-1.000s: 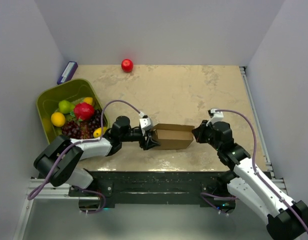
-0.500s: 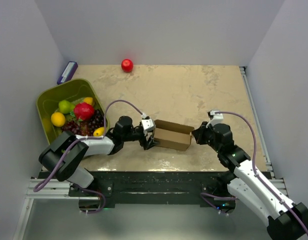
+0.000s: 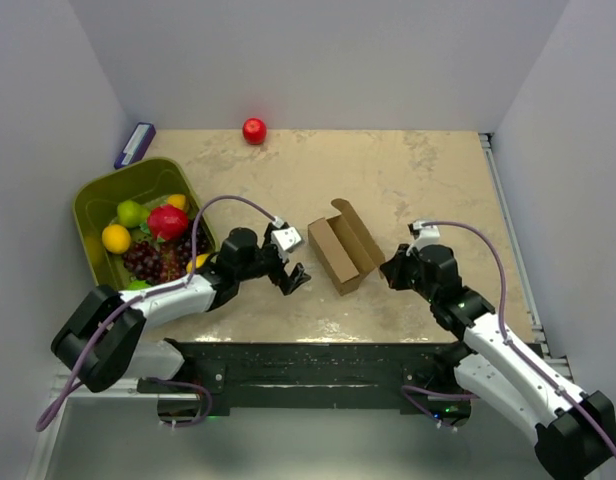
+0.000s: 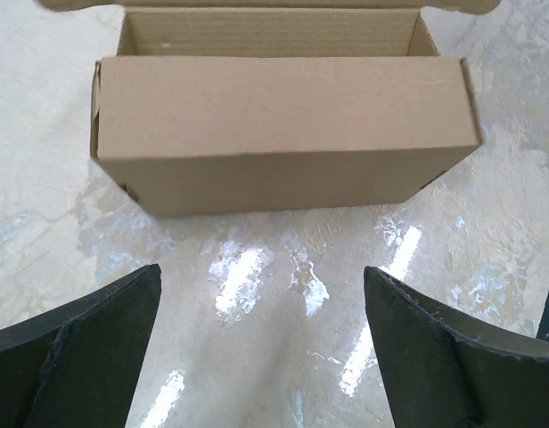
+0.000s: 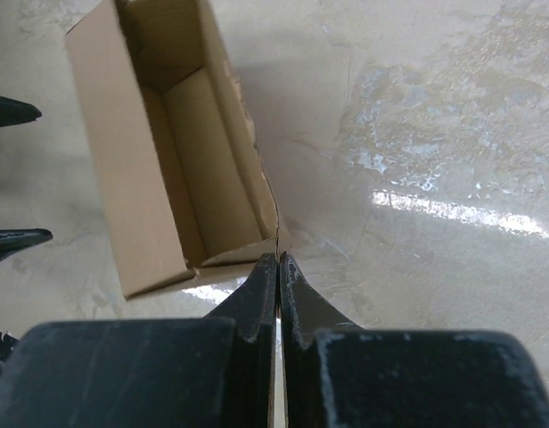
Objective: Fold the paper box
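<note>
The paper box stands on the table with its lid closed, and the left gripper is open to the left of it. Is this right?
One thing is wrong: the paper box is open on top, not closed; the right wrist view looks into it. The left gripper is open to the left of it.

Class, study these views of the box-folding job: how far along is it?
Done: the paper box stands erected as a carton. In hand: the shut right gripper sits at its corner; the left gripper is open, clear of it. Left: the top is open, so closing remains.
</note>
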Controlling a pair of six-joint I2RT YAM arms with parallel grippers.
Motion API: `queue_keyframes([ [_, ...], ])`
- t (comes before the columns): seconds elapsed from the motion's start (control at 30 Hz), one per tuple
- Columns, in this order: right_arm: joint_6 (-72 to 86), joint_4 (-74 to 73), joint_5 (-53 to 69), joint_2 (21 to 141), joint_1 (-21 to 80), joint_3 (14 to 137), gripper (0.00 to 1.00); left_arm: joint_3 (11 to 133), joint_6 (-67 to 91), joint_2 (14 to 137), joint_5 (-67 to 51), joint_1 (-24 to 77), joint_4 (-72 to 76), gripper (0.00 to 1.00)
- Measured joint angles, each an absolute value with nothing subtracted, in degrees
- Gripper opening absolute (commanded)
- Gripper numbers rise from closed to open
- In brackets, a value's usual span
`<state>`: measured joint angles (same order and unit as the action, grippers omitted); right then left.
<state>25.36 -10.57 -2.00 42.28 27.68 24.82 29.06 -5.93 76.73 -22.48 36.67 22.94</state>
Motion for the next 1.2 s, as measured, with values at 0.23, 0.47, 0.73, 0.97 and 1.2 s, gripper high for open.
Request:
queue_keyframes([
  [0.23,24.45,-9.61,-1.54,43.9,28.14,25.78,0.0,29.28,-5.72,75.92,-21.06,36.34,21.74,0.99],
  [0.47,24.49,-7.94,0.99,47.0,28.21,26.37,0.23,33.19,-3.4,82.02,-20.64,35.99,23.9,0.94],
  [0.73,24.84,-6.81,2.57,49.84,28.23,27.66,0.8,34.26,5.48,85.6,-15.9,36.21,32.21,0.94],
  [0.97,23.42,-6.9,1.32,53.87,28.23,33.28,0.98,32.95,7.73,84.51,-12.71,36.47,34.94,0.95],
  [1.2,20.47,-5.23,0.86,60.18,27.4,37.6,0.95,29.76,8.51,80.03,-8.56,36.47,34.48,0.93],
])
